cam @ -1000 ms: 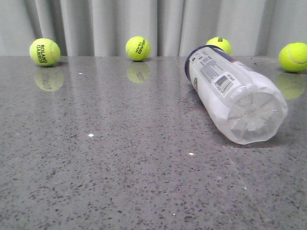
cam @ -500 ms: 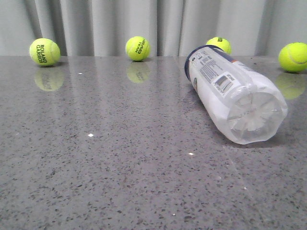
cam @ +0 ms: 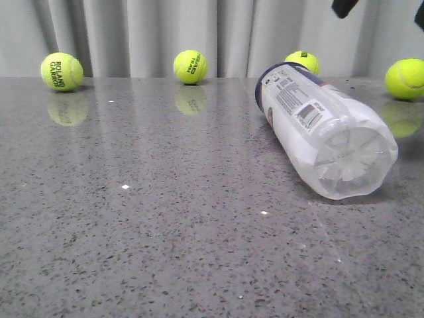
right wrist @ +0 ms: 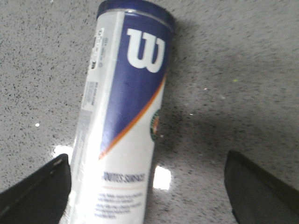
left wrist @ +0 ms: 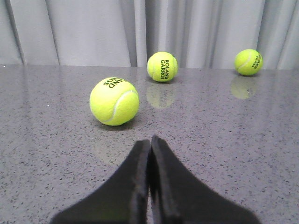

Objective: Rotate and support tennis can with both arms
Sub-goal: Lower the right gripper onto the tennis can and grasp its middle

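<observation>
The tall translucent white plastic tennis can (cam: 322, 129) with its navy rim band lies on its side on the speckled grey stone surface (cam: 165, 232), ribbed base toward the camera. A yellow-green tennis ball (cam: 303, 62) sits just behind the can's rim. The right gripper (right wrist: 149, 186) hovers above the can, jaws wide apart. The left gripper (left wrist: 150, 154) has its jaws pressed together, empty.

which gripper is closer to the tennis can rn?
Right. The right gripper hangs open above the tennis can, fingers either side. The left gripper is shut, facing tennis balls, can not in its view.
</observation>
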Controlling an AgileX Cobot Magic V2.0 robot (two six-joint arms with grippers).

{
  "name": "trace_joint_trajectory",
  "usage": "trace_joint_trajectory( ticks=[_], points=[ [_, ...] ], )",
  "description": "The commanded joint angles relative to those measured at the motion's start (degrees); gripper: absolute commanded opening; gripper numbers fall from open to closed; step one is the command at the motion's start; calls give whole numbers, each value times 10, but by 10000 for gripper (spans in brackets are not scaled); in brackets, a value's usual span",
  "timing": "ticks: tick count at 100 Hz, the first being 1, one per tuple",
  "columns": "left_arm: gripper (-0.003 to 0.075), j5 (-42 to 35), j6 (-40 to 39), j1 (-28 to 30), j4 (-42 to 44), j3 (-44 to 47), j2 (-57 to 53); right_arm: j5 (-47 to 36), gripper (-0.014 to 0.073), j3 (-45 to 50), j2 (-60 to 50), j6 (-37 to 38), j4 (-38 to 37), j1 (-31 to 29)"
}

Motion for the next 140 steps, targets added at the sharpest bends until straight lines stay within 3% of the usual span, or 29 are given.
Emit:
trace_joint_trajectory(
  ticks=[1,35,99,107,126,140],
  points=[
    [-20,-43,-5,0,-4,26,-19,10,654,-52,24,15,10,8],
    [-20,-43,-5,0,-4,26,-19,64,654,-146,146,32,62,15],
    [-20,-43,-5,0,-4,26,-19,67,648,-154,223,36,60,15],
    [-20,-43,-5,0,-4,26,-19,67,599,-154,223,36,56,15],
    [-20,-43,-5,0,-4,26,-19,67,377,-154,223,36,54,15],
    [-20,-43,-5,0,-4,26,-19,66,321,-159,223,36,54,15]
  ],
)
